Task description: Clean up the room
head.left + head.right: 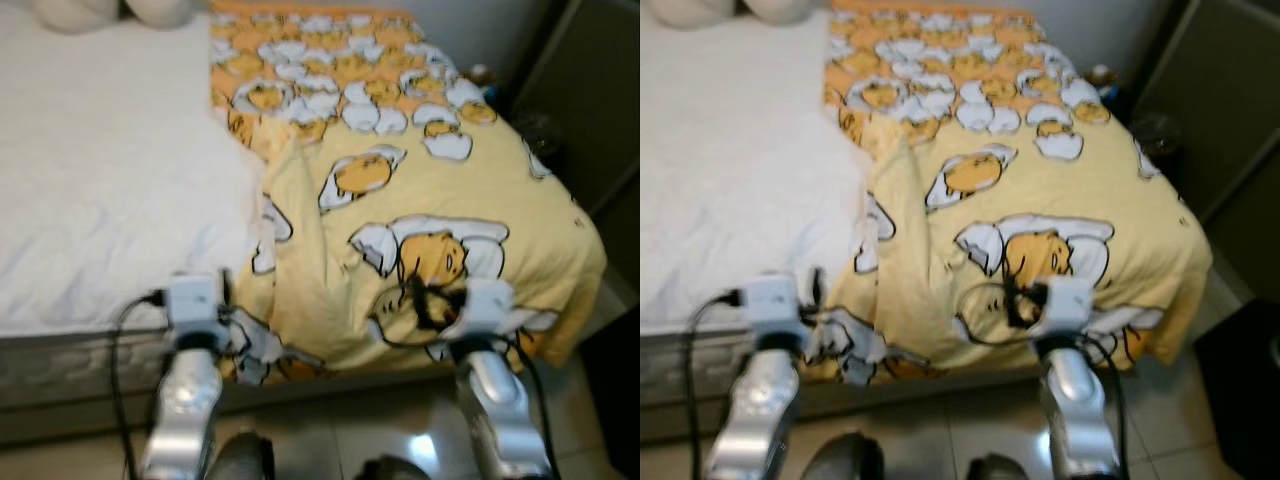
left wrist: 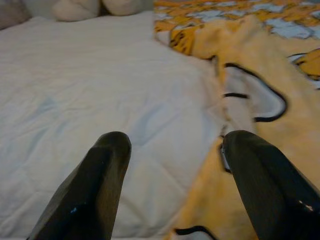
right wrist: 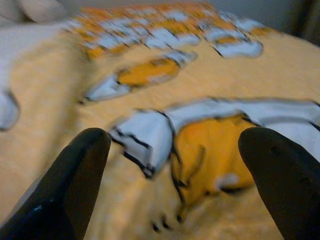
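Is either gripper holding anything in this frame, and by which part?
Nothing is held. The left gripper and right gripper are both open, fingers apart above the yellow blanket, gripping no part of it.

dark cabinet [image 1: 590, 110] beside bed, far side; tiled floor [image 1: 340, 430] below; 2 pale pillows [image 2: 95, 7] at head

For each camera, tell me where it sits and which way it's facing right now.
Left and right eye views: on the head, looking forward and down at the bed; both silver arms show.
Left wrist view: on the left wrist, along the open left gripper, facing the white sheet beside the yellow blanket.
Right wrist view: on the right wrist, along the open right gripper, facing the blanket.
All views share the blanket.
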`<state>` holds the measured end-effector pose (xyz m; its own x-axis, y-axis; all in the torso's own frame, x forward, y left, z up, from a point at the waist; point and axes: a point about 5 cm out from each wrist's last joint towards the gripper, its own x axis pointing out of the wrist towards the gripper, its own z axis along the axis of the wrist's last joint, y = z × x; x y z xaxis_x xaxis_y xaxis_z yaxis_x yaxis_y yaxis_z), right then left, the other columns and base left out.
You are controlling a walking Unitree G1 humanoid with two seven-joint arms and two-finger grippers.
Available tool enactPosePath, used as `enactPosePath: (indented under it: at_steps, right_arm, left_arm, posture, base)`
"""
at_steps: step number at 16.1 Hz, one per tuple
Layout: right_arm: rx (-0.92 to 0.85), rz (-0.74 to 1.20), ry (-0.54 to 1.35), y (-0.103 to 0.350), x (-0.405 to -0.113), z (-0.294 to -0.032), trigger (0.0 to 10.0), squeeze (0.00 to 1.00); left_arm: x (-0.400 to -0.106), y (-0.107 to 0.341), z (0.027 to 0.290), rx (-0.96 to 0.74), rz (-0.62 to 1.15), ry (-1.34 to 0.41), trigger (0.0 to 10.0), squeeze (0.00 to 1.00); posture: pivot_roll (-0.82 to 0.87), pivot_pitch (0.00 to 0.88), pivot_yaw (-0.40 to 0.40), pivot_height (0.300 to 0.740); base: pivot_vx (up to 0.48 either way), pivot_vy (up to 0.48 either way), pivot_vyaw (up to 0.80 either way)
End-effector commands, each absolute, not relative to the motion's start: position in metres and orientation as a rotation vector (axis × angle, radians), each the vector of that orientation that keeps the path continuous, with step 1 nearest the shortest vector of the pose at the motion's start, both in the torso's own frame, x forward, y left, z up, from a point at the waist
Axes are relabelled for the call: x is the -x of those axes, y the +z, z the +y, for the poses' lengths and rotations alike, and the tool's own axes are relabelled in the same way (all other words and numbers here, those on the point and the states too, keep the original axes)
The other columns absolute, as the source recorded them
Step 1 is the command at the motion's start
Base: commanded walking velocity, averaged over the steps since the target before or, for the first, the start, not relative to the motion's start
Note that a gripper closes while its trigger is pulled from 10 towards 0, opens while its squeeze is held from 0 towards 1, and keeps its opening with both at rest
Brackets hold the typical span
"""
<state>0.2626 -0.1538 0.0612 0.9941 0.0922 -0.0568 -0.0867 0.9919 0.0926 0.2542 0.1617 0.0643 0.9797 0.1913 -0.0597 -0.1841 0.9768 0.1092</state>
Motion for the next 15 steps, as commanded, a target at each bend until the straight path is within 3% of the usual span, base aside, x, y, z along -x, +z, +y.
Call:
enactPosePath:
  at_steps: [1,4,8,15]
  right_arm:
    - [-0.088,0.061,0.101,0.061,-0.263,-0.155,10.0,0.00]
    - [-0.061,0.043,0.121,0.066,-0.266,-0.155,10.0,0.00]
    - [-0.041,0.035,0.147,0.069,-0.267,-0.156,10.0,0.00]
    - [-0.013,0.016,0.223,0.073,-0.262,-0.143,10.0,0.00]
  left_arm:
    - [-0.255,0.072,0.162,-0.106,0.062,0.208,10.0,0.00]
    - [-0.254,0.073,0.159,-0.105,0.080,0.212,10.0,0.00]
    - [-0.260,0.073,0.153,-0.084,0.109,0.184,10.0,0.00]
    - [-0.287,0.079,0.174,-0.134,0.098,0.221,10.0,0.00]
  posture:
    - [0.01,0.088,-0.062,0.710]
    - [0.01,0.089,-0.068,0.710]
    - [0.00,0.090,-0.077,0.710]
    - [-0.01,0.097,-0.072,0.710]
  base:
    - [0.240,-0.412,0.00]
    - [0.250,-0.406,0.00]
    - [0.284,-0.383,0.75]
    - [0.000,0.000,0.00]
